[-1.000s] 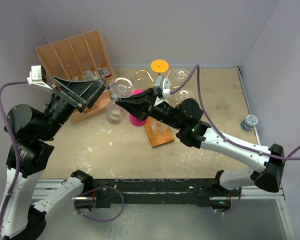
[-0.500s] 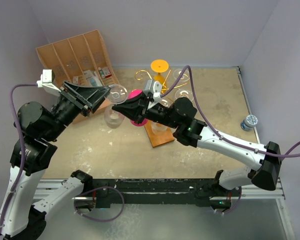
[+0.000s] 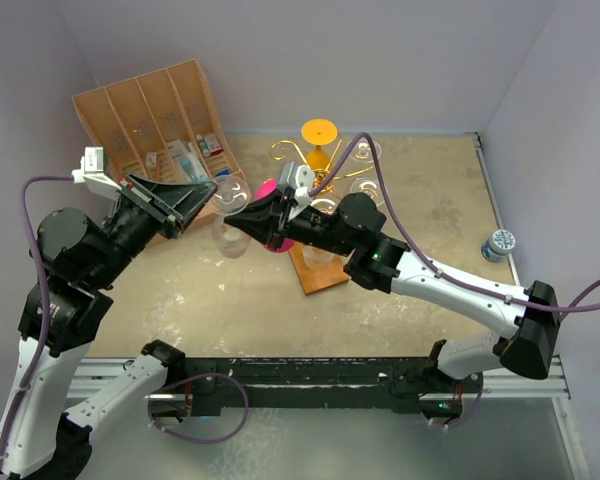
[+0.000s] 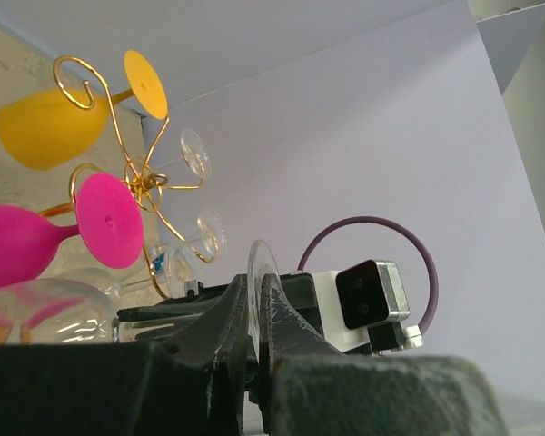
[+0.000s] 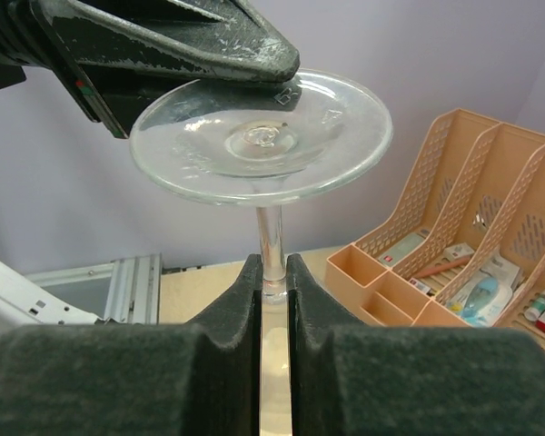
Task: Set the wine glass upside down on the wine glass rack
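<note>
- since both arms share one glass, this reads as a handover: the left arm (image 3: 80, 250) reaches in from 8 o'clock and the right arm (image 3: 450, 285) from 4 o'clock.
- the wine glass rack (image 3: 318, 275) stands at 3 o'clock of their meeting point, hung with other glasses (image 3: 320, 132).
- the wine glass (image 3: 227, 238) is held in mid-air, foot toward 12 o'clock, not yet on the rack.
- the right gripper (image 5: 273, 272) pinches the stem; the left gripper (image 4: 259, 291) is clamped on the foot's rim, probably to take over the already inverted glass.

left gripper (image 3: 210, 187): centre-left, reaching right, clamped on wine glass (image 5: 259, 136) | right gripper (image 3: 234, 214): mid-frame, reaching left, clamped on its stem
</note>
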`<state>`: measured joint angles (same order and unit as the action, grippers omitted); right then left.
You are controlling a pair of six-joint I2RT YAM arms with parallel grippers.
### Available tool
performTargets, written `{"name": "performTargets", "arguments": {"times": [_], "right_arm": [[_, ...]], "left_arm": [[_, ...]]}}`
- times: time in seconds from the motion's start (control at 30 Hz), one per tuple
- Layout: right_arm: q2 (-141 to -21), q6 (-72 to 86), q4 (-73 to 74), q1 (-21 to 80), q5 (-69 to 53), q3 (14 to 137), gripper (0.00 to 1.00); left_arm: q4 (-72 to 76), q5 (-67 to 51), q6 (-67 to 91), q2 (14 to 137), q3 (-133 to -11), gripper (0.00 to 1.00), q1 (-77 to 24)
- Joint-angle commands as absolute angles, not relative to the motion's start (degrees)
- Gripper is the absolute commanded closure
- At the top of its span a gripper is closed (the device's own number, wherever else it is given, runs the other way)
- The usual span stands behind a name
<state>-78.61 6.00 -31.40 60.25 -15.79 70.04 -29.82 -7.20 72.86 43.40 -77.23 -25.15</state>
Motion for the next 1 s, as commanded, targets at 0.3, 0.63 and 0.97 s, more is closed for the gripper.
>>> {"name": "performTargets", "arguments": {"times": [0.3, 0.63, 0.97], "right_arm": [[-71.85, 10.84, -36.94, 60.73, -15.67, 70.39, 0.38], [-61.26, 15.12, -37.37, 60.72, -7.31, 62.75, 0.33], [-51.42, 20.71, -39.62, 60.73, -6.19, 55.79, 0.32]], "left_arm": [[-35.84, 6.43, 65.83, 42.48, -84.63, 1.0, -24.97], [-32.69, 8.11, 64.17, 43.86, -80.73, 1.0, -25.07], [-22.87, 9.78, 61.06, 51.83, -78.93, 1.0, -24.97]]}}
